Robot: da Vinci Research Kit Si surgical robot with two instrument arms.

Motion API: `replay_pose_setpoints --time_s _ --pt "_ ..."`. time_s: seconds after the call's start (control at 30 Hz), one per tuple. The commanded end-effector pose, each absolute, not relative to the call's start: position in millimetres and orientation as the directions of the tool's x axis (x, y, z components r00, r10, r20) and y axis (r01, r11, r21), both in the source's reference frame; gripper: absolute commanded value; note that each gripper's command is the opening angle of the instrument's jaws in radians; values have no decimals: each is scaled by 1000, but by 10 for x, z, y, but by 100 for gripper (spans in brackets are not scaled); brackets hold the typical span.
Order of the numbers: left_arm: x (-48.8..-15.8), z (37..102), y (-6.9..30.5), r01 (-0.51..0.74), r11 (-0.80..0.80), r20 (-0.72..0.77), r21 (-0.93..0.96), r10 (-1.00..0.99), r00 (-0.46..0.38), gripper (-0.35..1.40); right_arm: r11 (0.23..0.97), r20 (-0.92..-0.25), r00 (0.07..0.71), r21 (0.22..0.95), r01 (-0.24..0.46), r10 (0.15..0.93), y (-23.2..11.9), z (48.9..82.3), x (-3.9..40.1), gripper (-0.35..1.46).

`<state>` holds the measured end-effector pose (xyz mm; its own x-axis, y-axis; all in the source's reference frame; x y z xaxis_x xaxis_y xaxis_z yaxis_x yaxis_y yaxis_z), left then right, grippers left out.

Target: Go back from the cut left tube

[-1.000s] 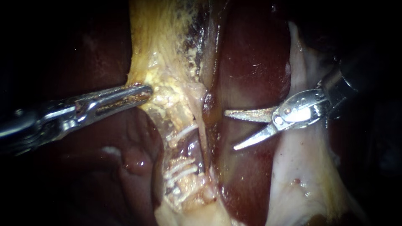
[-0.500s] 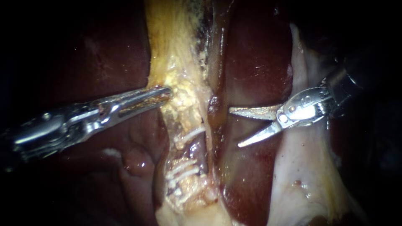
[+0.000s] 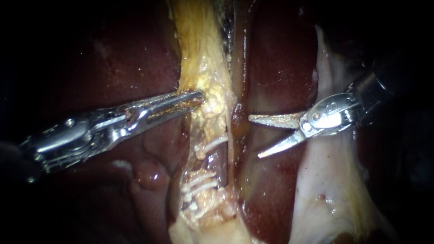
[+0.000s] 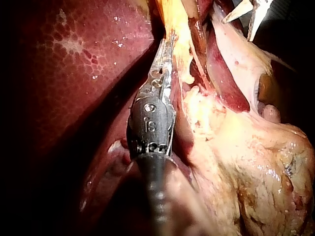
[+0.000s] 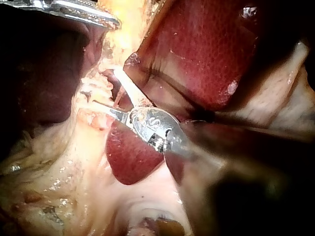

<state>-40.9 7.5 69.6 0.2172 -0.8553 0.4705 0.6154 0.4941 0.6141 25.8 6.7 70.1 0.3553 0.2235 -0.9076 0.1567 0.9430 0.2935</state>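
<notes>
My left instrument (image 3: 195,97) comes in from the left, its jaws shut on the edge of the yellow fatty tissue band (image 3: 199,49); the left wrist view shows its jaws (image 4: 167,46) clamped on that yellow strip. Below the grip, white clips (image 3: 213,143) and more clips (image 3: 198,183) cross the tube strand, with a dark gap (image 3: 212,163) between them. My right instrument (image 3: 253,138) has two pointed blades standing open, tips apart from the strand, over the dark red liver (image 3: 275,68). Its hinge (image 5: 152,128) shows in the right wrist view.
Pale whitish tissue (image 3: 325,180) lies under and below the right instrument's shaft. Dark liver (image 3: 135,54) fills the left side. Lumpy yellow fat (image 4: 256,162) lies beside the left instrument. The right blades (image 4: 246,12) show ahead of the left jaws.
My left instrument has moved right, carrying the yellow band with it. The right blades drew slightly to the right, away from the strand, and stayed open.
</notes>
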Motion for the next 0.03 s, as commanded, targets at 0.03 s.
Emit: replay_pose_setpoints --time_s 0.03 --pt "-410 695 75 615 494 470 615 -855 217 -35 943 -908 355 294 156 224 67 701 259 125"
